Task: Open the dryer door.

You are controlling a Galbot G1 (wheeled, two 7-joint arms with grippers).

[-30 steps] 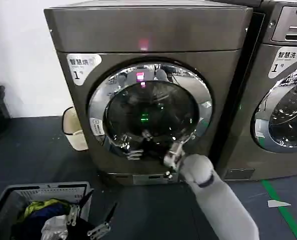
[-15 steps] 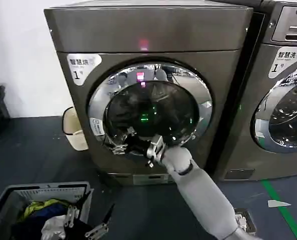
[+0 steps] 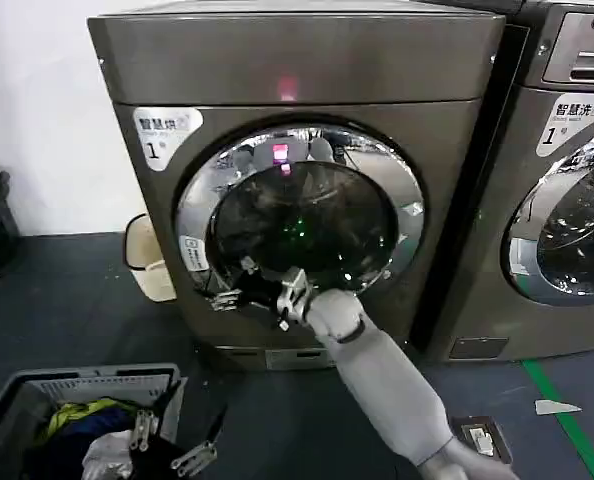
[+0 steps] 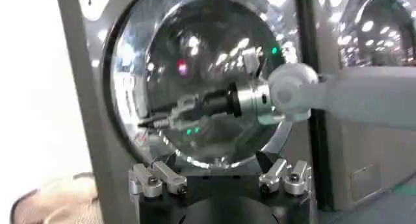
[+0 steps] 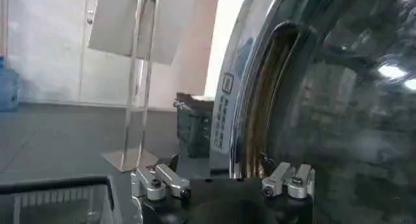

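My right gripper (image 3: 239, 288), jaws apart, has swept from about half past six to half past seven on the still-closed dryer door (image 3: 299, 160); left gripper (image 3: 182, 440) idles, jaws apart.

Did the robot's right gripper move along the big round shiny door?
Yes. The right gripper slid leftward along the lower part of the dryer door, away from the lighter silver LG machine and toward the door's left rim.

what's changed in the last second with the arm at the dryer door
The right gripper has swept across the lower part of the dryer door, from its bottom middle toward its lower left rim, the arm following. It has taken hold of nothing. The door looks shut as before. The left gripper stays low by the laundry basket.
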